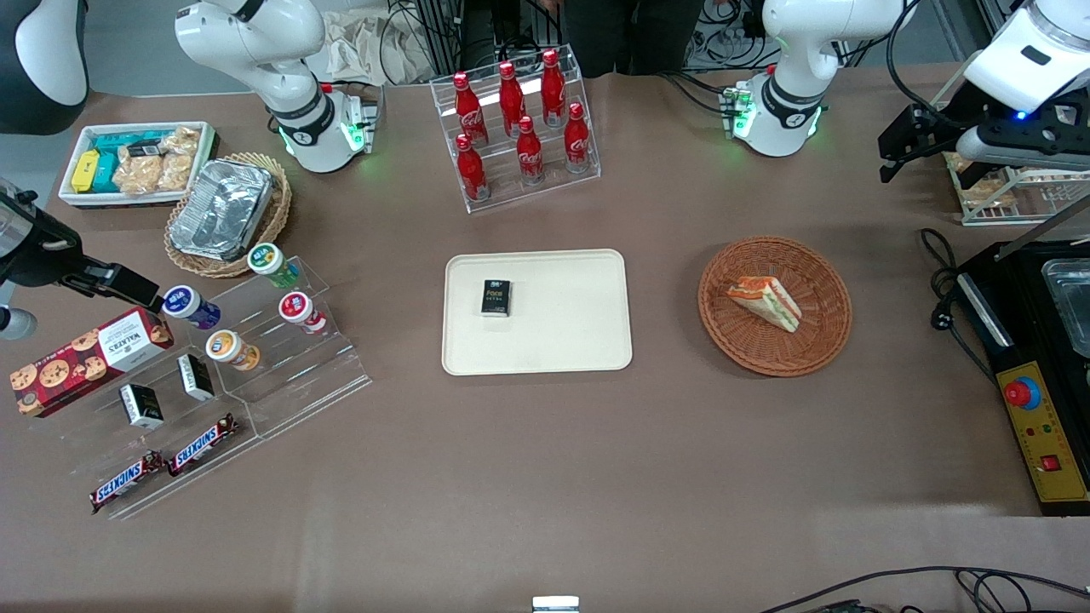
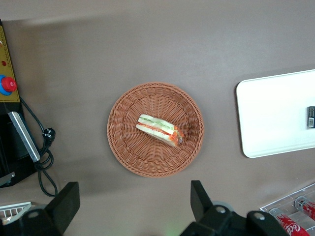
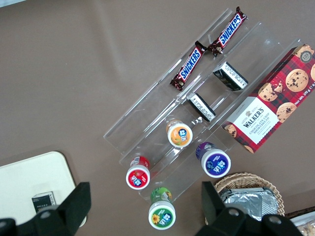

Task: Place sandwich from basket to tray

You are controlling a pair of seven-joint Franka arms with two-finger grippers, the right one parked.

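While the sandwich (image 2: 160, 130) lies in the basket (image 2: 123, 147), we see our gripper (image 2: 134, 206) high above — fingers apart, tray (image 1: 579, 340) nearby.

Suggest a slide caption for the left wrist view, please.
Open gripper high above the sandwich in its basket.

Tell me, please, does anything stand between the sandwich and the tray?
Nothing visible does: bare table separates the reddish-brown wicker basket holding the triangular sandwich from the cream rectangular tray. The open tool hovers above the basket.

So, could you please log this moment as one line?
hand: open, above basket | sandwich: in basket | tray: holds black box
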